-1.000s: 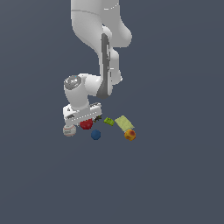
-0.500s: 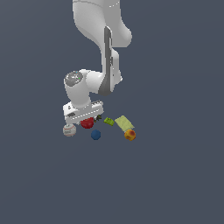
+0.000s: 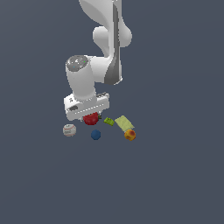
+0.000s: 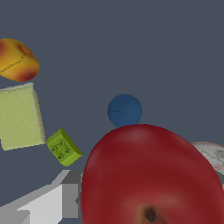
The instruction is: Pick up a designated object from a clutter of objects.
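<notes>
The glossy red apple-like ball (image 3: 91, 118) sits between the fingers of my gripper (image 3: 91, 120), which is shut on it. It looks slightly raised above the other items. In the wrist view the apple (image 4: 153, 175) fills the near field, with one grey finger (image 4: 48, 201) beside it. Around it lie the white baseball-like ball (image 3: 69, 130), the blue faceted ball (image 3: 96, 134), the green block (image 3: 108, 121), the yellow-green flat piece (image 3: 124, 123) and the orange fruit (image 3: 130, 134). The dark spiky item is hidden.
In the wrist view the blue ball (image 4: 124, 110) lies just beyond the apple. The green block (image 4: 63, 147), flat piece (image 4: 19, 116) and orange fruit (image 4: 17, 59) are off to one side. The white ball (image 4: 214, 153) peeks out behind the apple. The floor is plain dark grey.
The arm and hand have risen a little, and the red apple has come up with the gripper. The other items have not moved.
</notes>
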Controlling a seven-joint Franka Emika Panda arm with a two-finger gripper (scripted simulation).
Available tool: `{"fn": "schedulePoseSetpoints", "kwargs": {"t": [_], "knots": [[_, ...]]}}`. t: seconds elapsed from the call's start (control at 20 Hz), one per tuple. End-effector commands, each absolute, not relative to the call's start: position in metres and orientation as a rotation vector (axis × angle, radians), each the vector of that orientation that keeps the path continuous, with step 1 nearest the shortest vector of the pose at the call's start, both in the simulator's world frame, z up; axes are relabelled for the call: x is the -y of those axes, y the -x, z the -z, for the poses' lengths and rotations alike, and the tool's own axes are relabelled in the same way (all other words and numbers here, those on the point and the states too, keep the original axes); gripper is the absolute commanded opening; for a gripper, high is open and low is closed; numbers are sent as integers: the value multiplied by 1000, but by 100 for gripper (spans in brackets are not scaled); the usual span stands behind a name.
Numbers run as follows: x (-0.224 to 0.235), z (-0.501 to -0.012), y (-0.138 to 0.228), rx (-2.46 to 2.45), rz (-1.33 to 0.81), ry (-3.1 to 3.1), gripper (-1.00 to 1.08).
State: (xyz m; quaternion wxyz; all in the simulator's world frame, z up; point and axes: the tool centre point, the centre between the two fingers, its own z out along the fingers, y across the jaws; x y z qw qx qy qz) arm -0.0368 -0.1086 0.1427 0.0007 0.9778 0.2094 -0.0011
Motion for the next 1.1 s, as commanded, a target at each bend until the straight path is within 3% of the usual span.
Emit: {"fn": "schedulePoseSetpoints", "kwargs": {"t": [0.0, 1.05], "knots": [[97, -168, 29, -657, 0, -3069, -100], [6, -361, -37, -660, 0, -3070, -100]]}}
